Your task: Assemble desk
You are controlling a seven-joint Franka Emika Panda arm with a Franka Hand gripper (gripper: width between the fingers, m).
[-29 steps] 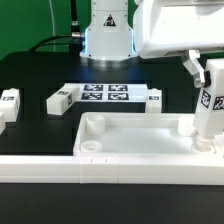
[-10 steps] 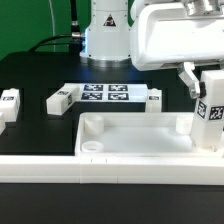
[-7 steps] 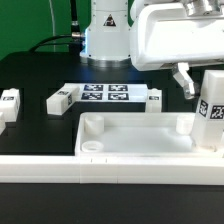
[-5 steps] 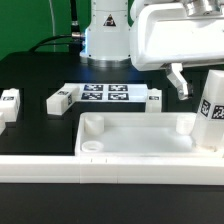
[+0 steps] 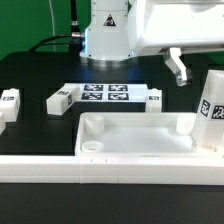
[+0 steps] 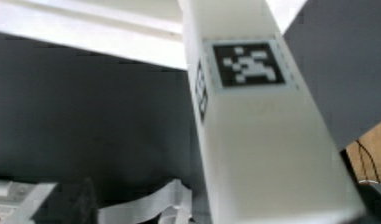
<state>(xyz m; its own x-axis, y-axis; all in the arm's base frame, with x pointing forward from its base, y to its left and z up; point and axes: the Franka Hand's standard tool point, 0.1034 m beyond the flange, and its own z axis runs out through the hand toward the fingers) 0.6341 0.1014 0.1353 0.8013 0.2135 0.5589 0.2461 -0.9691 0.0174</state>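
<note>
The white desk top (image 5: 130,136) lies as a rimmed tray near the front of the black table. One white leg (image 5: 211,110) with a tag stands in the tray's corner on the exterior view's right, leaning slightly. My gripper (image 5: 200,68) hangs open around the leg's upper end. One finger (image 5: 177,68) stands clear of the leg and the other is out of view. In the wrist view the tagged leg (image 6: 258,130) fills the picture, with a pale finger (image 6: 166,203) apart from it. Three more legs lie on the table (image 5: 8,103), (image 5: 62,98), (image 5: 153,98).
The marker board (image 5: 105,95) lies flat behind the tray, between two of the loose legs. A long white rail (image 5: 90,166) runs along the front edge. The arm's white base (image 5: 108,35) stands at the back, before a green backdrop.
The jaws have opened and let go of the standing leg. The visible finger moved away toward the exterior view's left. The leg now leans slightly.
</note>
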